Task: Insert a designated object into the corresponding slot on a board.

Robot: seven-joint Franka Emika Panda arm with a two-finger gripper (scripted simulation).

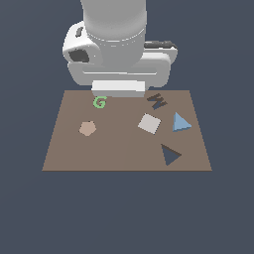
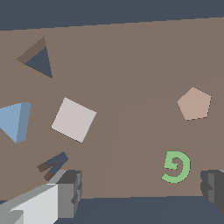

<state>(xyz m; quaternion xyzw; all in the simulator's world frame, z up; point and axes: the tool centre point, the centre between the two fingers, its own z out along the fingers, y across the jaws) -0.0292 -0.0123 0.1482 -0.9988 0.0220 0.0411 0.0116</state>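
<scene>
Nearest the exterior camera, one dark navy triangular slot [image 1: 170, 155] is cut into the near right part of the single brown board [image 1: 124, 154], and one light blue triangular block [image 1: 180, 122] lies flat just beyond it by the right edge, outside the slot. Farther left sit one off-white square tile [image 1: 149, 123], one tan pentagon [image 1: 87, 128], one green letter G [image 1: 99, 102] and one dark zigzag cutout [image 1: 157, 101]. At the far edge the arm's two fingers [image 2: 70, 192] are spread wide apart, holding nothing.
</scene>
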